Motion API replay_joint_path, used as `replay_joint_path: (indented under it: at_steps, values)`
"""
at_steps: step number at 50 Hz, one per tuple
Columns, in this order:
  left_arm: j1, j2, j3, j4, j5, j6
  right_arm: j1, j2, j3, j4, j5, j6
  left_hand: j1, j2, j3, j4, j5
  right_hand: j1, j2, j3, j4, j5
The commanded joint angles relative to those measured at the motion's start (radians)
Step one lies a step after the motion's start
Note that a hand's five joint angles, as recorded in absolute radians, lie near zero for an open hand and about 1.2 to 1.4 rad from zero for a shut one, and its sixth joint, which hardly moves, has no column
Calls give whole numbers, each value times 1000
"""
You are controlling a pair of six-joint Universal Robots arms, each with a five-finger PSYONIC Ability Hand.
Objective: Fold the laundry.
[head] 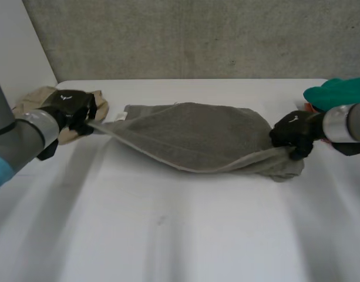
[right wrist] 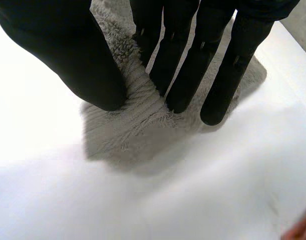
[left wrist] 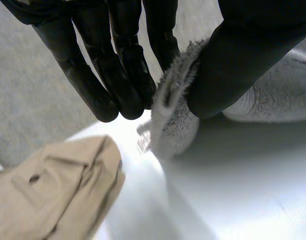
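A grey towel (head: 191,135) lies stretched across the middle of the white table (head: 180,235), bunched lengthwise with its front edge raised. My left hand (head: 71,110) holds the towel's left corner lifted off the table. In the left wrist view the thumb and fingers (left wrist: 118,75) pinch the towel's edge (left wrist: 172,120) between them. My right hand (head: 294,134) is at the towel's right end. In the right wrist view a ridge of the towel (right wrist: 128,125) runs up between the thumb (right wrist: 83,60) and the straight fingers, which pinch it off the table.
A beige garment (head: 33,101) lies at the table's far left, behind and under my left hand, also seen as beige cloth (left wrist: 53,195). A green cloth (head: 338,93) sits at the far right edge beside my right arm. A grey wall stands behind the table.
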Motion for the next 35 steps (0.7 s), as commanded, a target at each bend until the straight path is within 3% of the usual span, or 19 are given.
replay_joint_path:
  at_steps: [1, 5, 8, 12, 16, 24, 28, 33, 35]
  values:
    - [52, 140, -128, -366, 33, 291, -70, -241, 364, 79, 11, -87, 223, 202, 210, 201, 248, 261, 225, 216, 204, 228]
    - [87, 170, -213, -531, 70, 497, -94, -323, 588, 114, 60, -290, 223, 202, 210, 201, 248, 261, 225, 216, 204, 228]
    - [107, 159, -241, -603, 86, 591, -104, -350, 698, 114, 85, -395, 223, 202, 210, 201, 248, 261, 225, 216, 204, 228]
    - [100, 90, -196, -633, 90, 651, -93, -364, 707, 81, 95, -387, 223, 202, 210, 201, 248, 261, 225, 216, 204, 228]
    - [62, 9, -8, -617, 77, 558, -62, -341, 599, 4, 112, -304, 223, 202, 210, 201, 248, 261, 225, 216, 204, 228]
    - [14, -151, 601, -463, 70, 334, -2, -180, 90, -324, 233, 18, 223, 202, 210, 201, 248, 261, 225, 216, 204, 228]
    - [12, -206, 848, -216, 55, 164, 24, -163, -107, -618, 267, 240, 223, 202, 210, 201, 248, 261, 225, 216, 204, 228]
    - [12, -185, 855, 208, -50, -97, 50, -235, -17, -1026, 275, 495, 223, 202, 210, 201, 248, 261, 225, 216, 204, 228]
    - [9, -177, 830, 309, -72, -143, 53, -261, 44, -1135, 278, 535, 223, 202, 210, 201, 248, 261, 225, 216, 204, 228]
